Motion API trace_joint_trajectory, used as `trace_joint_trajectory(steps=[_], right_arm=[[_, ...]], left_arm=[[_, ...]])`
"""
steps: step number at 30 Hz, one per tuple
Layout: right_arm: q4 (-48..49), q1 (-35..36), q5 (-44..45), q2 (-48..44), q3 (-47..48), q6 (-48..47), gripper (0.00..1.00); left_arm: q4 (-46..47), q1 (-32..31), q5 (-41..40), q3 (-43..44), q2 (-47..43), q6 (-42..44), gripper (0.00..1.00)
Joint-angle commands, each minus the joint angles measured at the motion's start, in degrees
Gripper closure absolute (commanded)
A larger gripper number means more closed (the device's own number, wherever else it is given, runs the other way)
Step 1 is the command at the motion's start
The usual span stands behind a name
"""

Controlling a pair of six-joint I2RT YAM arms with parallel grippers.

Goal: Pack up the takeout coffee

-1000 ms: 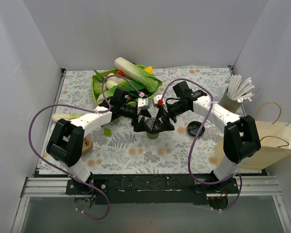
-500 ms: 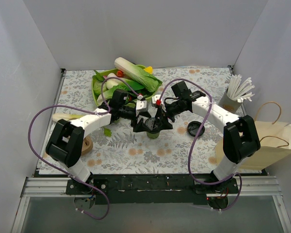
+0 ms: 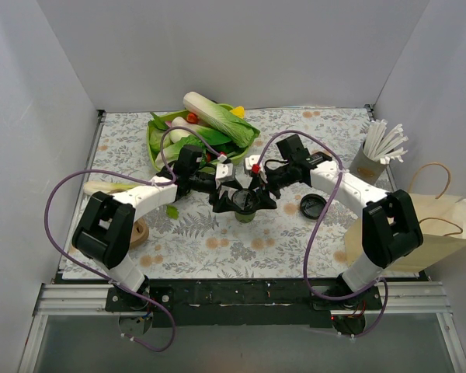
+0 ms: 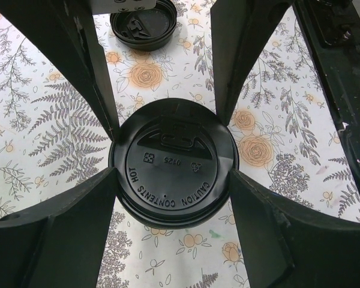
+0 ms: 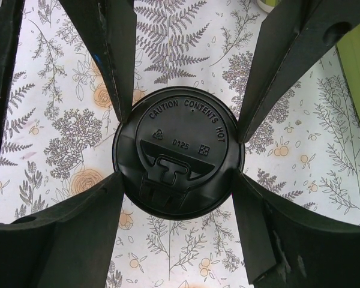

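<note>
Nearest the arm bases, the floral surface was bare. Off its right edge sat a tan paper bag with looped handles, and nothing could be seen inside it from above.

Further in, at the middle of the surface, the takeout coffee stood upright. Its black lid was seated flat on the green cup, so the capping step looked done.

Both arms met over it. In the wrist views, the left claw and the right claw each stood wide, with its two fingers against opposite sides of the lid's rim and no gap showing. Four fingers ringed the lid in all. Each claw appeared closed on the cup at the lid, though the firmness of the hold could not be judged.

A spare black lid lay on the surface just right of the cup. Beyond it, near the right wall, stood a grey cup of white straws, and a green bowl of vegetables sat at the far edge.

The cup was well apart from the bag, so lifting it and carrying it across were judged not yet done.
</note>
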Motion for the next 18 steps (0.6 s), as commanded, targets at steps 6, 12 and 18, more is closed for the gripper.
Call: trace_joint_trajectory(steps=[6,12,18], right_arm=[[-1.3,2.4,4.5,3.7,-5.5,0.8,0.22],[-1.1,2.4,4.8,3.5,-4.2,1.8,0.22],[-2.4,2.4,4.7,2.3,-2.4,1.8,0.20]], left_arm=[[-5.5,-2.6,-8.0,-3.2,5.6,-1.0,0.30],[-6.4,-2.6,-8.3,-1.8,4.9,-1.5,0.27],[-7.1,-2.6,-5.5,1.0,0.6,-6.7,0.20]])
